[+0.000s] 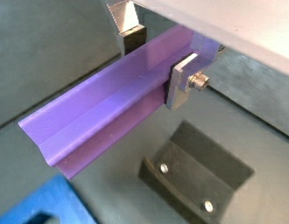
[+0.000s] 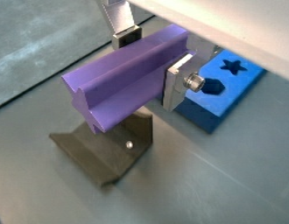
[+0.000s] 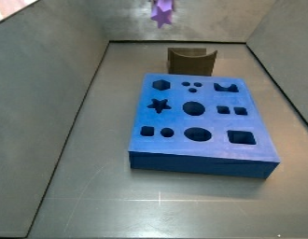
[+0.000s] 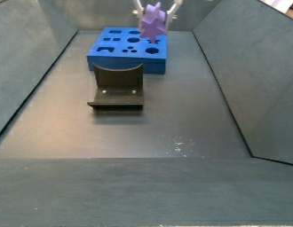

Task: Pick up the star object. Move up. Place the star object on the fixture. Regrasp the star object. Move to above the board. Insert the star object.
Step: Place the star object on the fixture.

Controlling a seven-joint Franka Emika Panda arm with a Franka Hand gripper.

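The gripper [image 2: 153, 59] is clamped on the star object [image 2: 121, 77], its silver fingers [image 1: 182, 80] pressing the purple prism from both sides, with the prism lying across the jaws. In both side views the star object [image 4: 153, 19] hangs in the air, clear of everything, high over the fixture's end of the floor. The fixture [image 4: 117, 86] stands below it on the dark floor, just beside one edge of the board [image 3: 201, 124]; a wrist view shows the fixture [image 1: 196, 173] underneath the held piece, apart from it.

As I judge it, the pick-up and the move up are done, and the placing on the fixture is in hand. The next move calls for a shift sideways and up toward a place over the fixture, then a straight descent with the prism lined up over the fixture's upright and base, then a release once the piece rests steady.

Count: one star object, one fixture, one board, one gripper. The board shows one star-shaped hole [image 3: 158, 105] among its cut-outs.
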